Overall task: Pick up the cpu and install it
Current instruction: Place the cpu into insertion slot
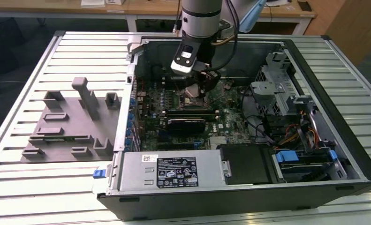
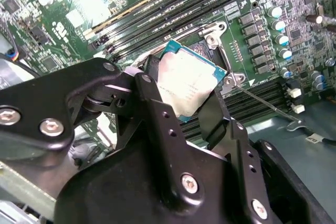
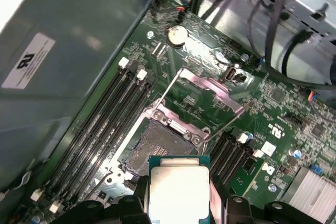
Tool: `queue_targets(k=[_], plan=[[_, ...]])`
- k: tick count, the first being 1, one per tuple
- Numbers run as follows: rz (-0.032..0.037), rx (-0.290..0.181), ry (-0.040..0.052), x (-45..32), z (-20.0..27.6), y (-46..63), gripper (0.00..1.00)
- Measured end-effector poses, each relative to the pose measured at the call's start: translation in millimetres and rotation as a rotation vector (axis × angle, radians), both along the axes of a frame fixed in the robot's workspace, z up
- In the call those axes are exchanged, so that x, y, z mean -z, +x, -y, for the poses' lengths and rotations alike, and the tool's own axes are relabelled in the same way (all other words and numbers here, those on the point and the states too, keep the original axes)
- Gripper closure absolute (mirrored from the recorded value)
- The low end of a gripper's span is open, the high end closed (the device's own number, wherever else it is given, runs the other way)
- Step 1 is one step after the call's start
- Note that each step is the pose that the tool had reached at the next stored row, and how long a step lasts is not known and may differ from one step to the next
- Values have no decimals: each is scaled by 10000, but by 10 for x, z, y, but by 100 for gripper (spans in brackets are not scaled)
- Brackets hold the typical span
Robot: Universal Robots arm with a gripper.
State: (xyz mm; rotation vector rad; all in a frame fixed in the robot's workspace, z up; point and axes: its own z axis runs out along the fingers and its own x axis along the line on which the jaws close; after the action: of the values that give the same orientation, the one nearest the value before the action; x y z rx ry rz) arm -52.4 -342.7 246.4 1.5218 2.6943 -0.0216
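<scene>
Black jaws clamp the cpu (image 3: 178, 192) by its edges over the open socket (image 3: 155, 150); case label (image 3: 29, 59) illegible.

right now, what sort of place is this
Probably a robotics lab bench for PC assembly: an open computer case on a slatted metal table, wooden desks behind, and the gripper holding the cpu near the open socket.

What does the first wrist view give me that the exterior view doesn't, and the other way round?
First wrist view: the cpu in the gripper, close to the open socket, its load plate raised. Exterior view: the whole computer case, the power supply and the grey fixture plate beside the case. Both: the green motherboard and the gripper over it.
</scene>
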Motion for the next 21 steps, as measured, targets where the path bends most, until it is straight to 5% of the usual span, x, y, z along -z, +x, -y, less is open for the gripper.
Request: queue_targets(k=[4, 10, 15, 21], plan=[[0, 119, 1, 2, 0, 0, 46], [0, 1115, 0, 8, 0, 0, 46], [-1, 1149, 0, 9, 0, 0, 46], [0, 1774, 0, 11, 0, 0, 46]])
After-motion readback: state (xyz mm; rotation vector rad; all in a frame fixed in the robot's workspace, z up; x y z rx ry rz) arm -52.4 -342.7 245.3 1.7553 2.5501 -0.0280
